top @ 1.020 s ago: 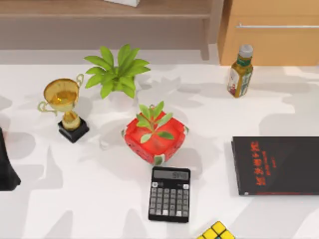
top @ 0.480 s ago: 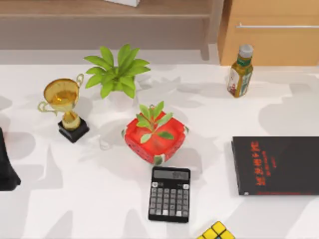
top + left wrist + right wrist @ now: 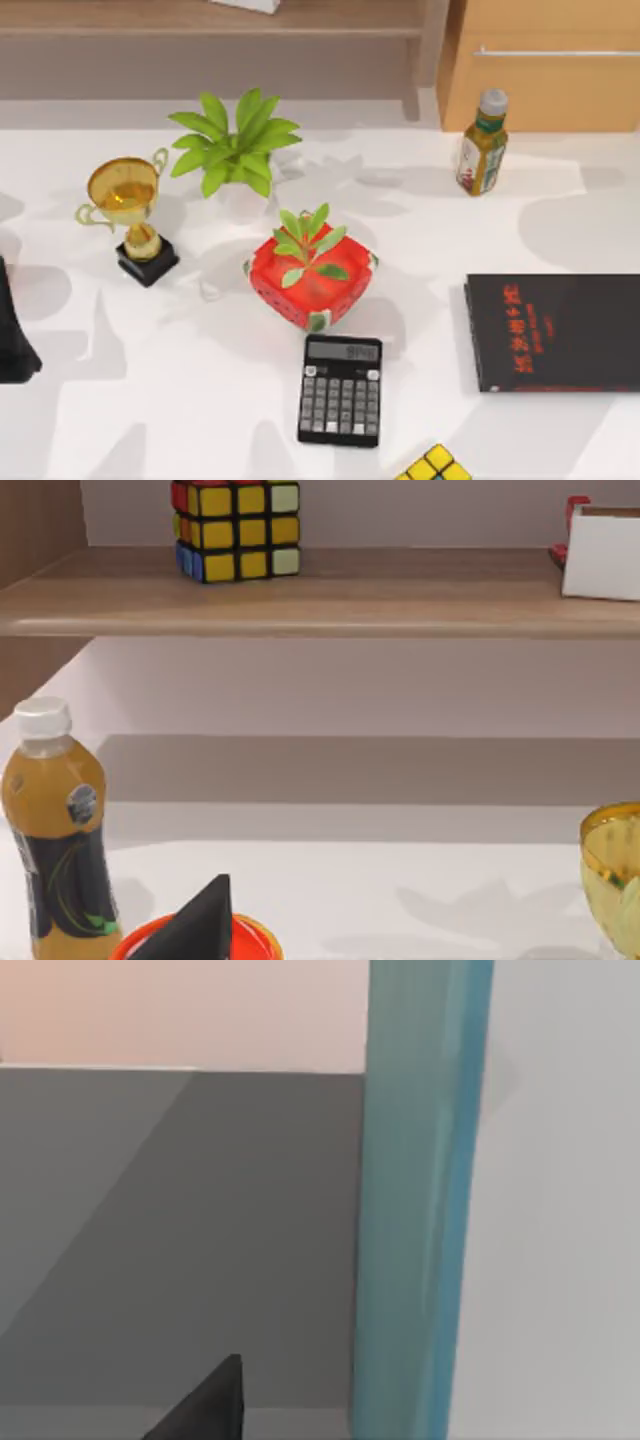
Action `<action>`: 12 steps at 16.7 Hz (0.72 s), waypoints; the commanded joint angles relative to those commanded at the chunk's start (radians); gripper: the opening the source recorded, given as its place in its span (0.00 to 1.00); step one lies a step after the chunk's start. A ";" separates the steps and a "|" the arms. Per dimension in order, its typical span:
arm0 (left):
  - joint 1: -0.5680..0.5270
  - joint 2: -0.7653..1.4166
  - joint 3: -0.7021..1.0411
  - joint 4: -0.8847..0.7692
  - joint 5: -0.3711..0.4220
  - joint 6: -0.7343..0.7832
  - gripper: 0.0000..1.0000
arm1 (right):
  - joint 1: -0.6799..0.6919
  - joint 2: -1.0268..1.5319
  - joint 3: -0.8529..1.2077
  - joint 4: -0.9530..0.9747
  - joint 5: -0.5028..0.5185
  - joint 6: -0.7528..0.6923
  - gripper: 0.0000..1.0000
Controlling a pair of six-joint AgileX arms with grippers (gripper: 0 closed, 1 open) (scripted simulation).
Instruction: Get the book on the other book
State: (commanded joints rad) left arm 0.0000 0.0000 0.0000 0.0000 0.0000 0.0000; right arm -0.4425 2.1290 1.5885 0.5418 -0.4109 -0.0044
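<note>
Right wrist view: the blue book point(image 3: 420, 1200) stands close before the camera, its teal cover running as a tall band, long axis upright in that picture. One dark finger point(image 3: 205, 1405) of the right pincer shows just beside it; whether the pincer is clenched on the book or released cannot be told.

Top view: the black book point(image 3: 555, 332) lies flat at the table's right edge, long axis across the table, red lettering up, nothing on it. The right arm is judged the nearer.

The left arm point(image 3: 14, 330) sits parked at the table's left edge; its pincer's state cannot be told.
</note>
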 joint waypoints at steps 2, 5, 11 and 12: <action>0.000 0.000 0.000 0.000 0.000 0.000 1.00 | 0.000 0.000 0.000 0.000 0.000 0.000 0.70; 0.000 0.000 0.000 0.000 0.000 0.000 1.00 | 0.000 0.000 0.000 0.000 0.000 0.000 0.47; 0.000 0.000 0.000 0.000 0.000 0.000 1.00 | 0.000 0.000 0.000 0.000 0.000 0.000 0.02; 0.000 0.000 0.000 0.000 0.000 0.000 1.00 | 0.000 0.000 0.000 0.000 0.000 0.000 0.00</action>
State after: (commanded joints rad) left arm 0.0000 0.0000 0.0000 0.0000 0.0000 0.0000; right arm -0.4425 2.1290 1.5885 0.5418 -0.4109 -0.0044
